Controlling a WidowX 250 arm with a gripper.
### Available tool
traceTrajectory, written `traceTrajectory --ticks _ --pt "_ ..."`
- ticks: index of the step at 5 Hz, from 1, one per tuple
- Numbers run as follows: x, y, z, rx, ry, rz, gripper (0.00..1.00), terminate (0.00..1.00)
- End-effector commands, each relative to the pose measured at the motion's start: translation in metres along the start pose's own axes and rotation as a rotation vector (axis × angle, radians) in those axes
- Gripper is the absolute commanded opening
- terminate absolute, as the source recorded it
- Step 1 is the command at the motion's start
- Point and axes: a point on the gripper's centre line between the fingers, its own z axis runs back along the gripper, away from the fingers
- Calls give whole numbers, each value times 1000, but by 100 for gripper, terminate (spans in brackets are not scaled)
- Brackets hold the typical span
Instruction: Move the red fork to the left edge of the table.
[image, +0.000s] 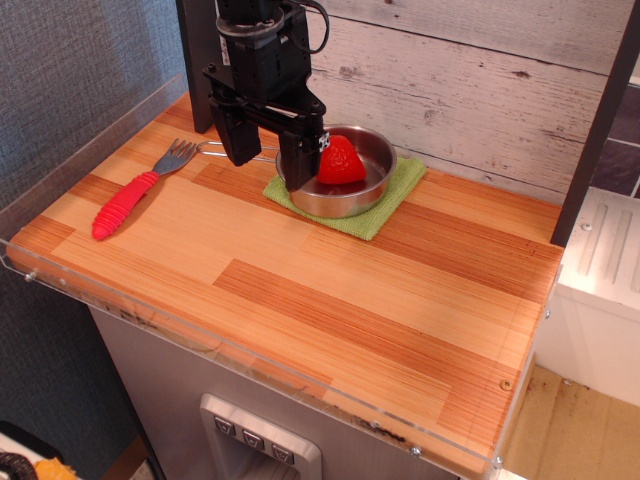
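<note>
The red fork (131, 197) lies flat near the left edge of the wooden table (330, 290), its ribbed red handle pointing to the front left and its silver tines to the back right. My gripper (270, 163) hangs at the back of the table, to the right of the fork's tines and apart from them. Its two black fingers stand apart with nothing between them. The right finger is over the left rim of the steel pan (345, 175).
The steel pan holds a red strawberry (340, 162) and sits on a green cloth (385, 205); its thin handle points left behind my gripper. A clear acrylic rim (80, 150) runs along the left and front edges. A black post (597, 130) stands at the right.
</note>
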Motion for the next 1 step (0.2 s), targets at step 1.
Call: traceTrajectory --ticks 1 --pt "-10 3 24 25 -58 3 100 100"
